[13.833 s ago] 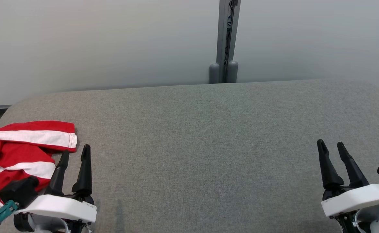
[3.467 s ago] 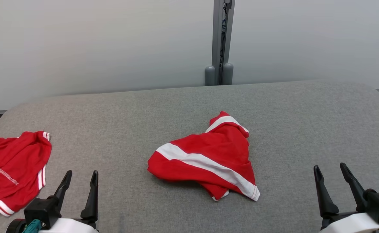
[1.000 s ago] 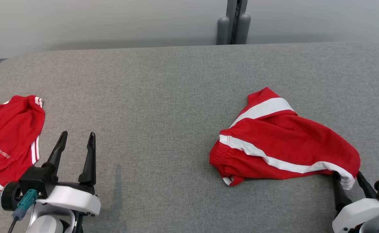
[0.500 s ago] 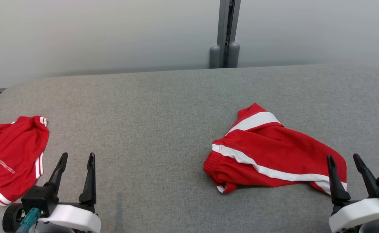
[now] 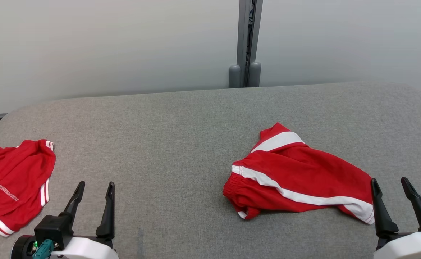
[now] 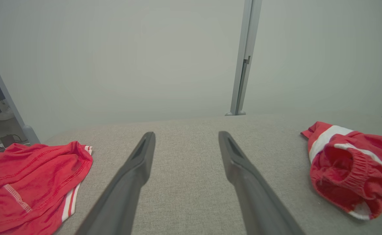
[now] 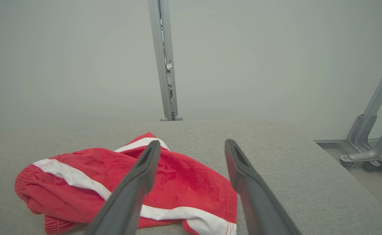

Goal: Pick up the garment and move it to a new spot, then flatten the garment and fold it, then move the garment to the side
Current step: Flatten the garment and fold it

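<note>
garment (image 5: 296,180): bunched on surface (image 5: 174,129), unheld
right gripper (image 5: 389,180): fingers wide, empty, beside hem
left gripper (image 5: 96,184): wide, empty
flatten: likely pinch waistband and hem, pull apart (gently)

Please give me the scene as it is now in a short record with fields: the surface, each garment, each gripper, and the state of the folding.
surface: grey padded table
task garment: red shorts with white stripes, crumpled, lying right of centre on the table
other garment: second red garment, at the table's left edge
left gripper: open, empty, just right of the second red garment
right gripper: open, empty, at the right end of the red shorts
folding: not yet flattened or folded
</note>
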Motion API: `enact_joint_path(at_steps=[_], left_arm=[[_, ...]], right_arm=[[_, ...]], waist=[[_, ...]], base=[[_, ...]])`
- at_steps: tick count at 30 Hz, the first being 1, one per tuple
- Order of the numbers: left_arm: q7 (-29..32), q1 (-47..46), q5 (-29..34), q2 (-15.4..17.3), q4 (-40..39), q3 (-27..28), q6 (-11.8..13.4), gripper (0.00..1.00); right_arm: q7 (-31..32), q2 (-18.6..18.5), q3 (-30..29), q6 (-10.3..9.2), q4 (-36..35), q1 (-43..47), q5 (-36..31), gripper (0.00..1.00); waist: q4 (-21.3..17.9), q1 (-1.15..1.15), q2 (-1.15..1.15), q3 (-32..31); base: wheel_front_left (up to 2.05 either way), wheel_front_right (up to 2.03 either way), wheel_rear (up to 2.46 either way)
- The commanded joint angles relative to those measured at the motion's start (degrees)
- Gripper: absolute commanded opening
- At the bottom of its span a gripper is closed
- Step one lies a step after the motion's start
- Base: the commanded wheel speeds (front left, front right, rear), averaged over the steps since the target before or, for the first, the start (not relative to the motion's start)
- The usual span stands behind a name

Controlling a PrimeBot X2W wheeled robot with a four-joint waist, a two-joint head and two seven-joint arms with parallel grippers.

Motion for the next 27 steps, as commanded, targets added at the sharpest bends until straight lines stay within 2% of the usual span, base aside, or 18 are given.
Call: enact_joint_path(at_steps=[1,10,14,20,27], left_arm=[[0.11,0.28,0.1,0.47,-0.16,-0.08,0.19,1.0],[0.9,-1.42,0.17,0.46,-0.29,-1.42,-0.55,1.0],[1.79,-3.31,0.6,0.27,-0.42,-2.81,-1.66,1.0],[5.7,-11.53,1.41,-2.09,0.1,-7.94,-5.76,1.0],[12.2,-20.14,0.33,-7.23,4.57,-14.31,-10.68,1.0]], right_arm=[[0.07,-0.04,-0.29,0.01,-0.46,0.78,0.18,1.0],[-0.17,0.0,-0.29,0.01,-0.26,0.72,1.86,1.0],[-0.34,0.0,-0.13,0.01,-0.03,0.36,2.3,1.0],[-0.62,-0.01,1.19,0.01,-0.05,-1.07,2.64,1.0],[-1.37,-0.04,3.27,0.01,1.12,-3.15,3.01,1.0]], waist=[[-0.02,0.0,0.0,0.06],[0.05,0.0,0.0,0.08],[0.06,0.0,0.0,0.34],[-0.83,0.0,0.0,3.07],[-4.14,0.0,0.0,6.36]], base=[[0.0,0.0,0.0],[0.0,0.0,0.0],[0.0,0.0,0.0],[0.0,0.0,0.0],[0.0,0.0,0.0]])
